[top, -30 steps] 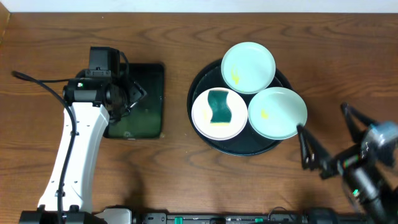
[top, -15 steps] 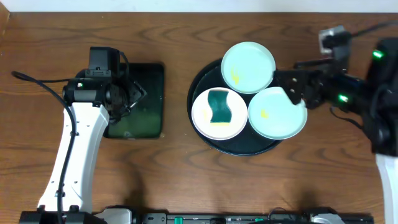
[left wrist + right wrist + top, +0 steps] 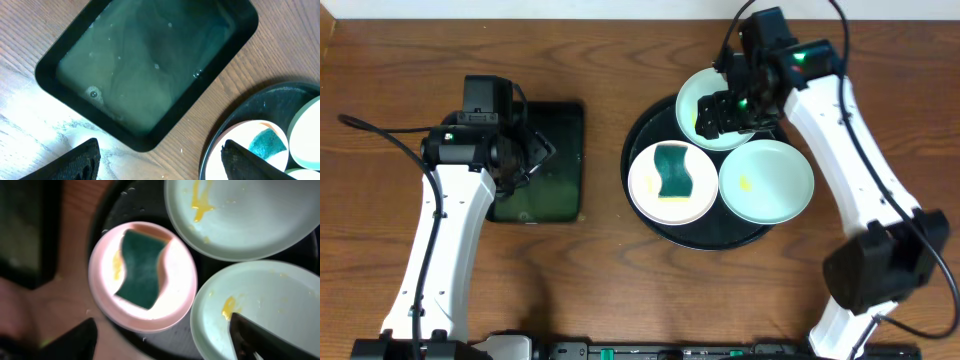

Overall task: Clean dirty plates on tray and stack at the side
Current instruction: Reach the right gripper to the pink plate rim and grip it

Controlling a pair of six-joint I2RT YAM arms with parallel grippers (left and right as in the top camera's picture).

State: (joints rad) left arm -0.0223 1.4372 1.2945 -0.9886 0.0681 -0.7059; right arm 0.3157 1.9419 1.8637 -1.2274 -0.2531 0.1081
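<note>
1. Sitting on the wooden table (image 3: 600, 290), the round black tray (image 3: 715, 236) carries all three plates, packed close side by side.
2. The white plate (image 3: 642, 186) lies at the tray's left side and holds a wavy green sponge (image 3: 671, 171) lying flat, with a yellow smear just beside the sponge.
3. The far mint plate (image 3: 698, 98) reaches out past the tray's far rim; a yellow streak runs down its left part.
4. The near mint plate (image 3: 772, 186) lies at the tray's right side, with one small yellow blot near its middle.
5. The right gripper (image 3: 730, 115) hangs over the far mint plate; in the right wrist view its fingers (image 3: 70, 340) stand wide apart with nothing between them.
6. Left of the round tray and apart from it, a rectangular dark-green tray (image 3: 562, 182) holds what looks like shallow cloudy liquid with a few bubbles.
7. The left gripper (image 3: 528, 165) hovers over that rectangular tray, its fingers (image 3: 75, 160) spread and gripping nothing.
</note>
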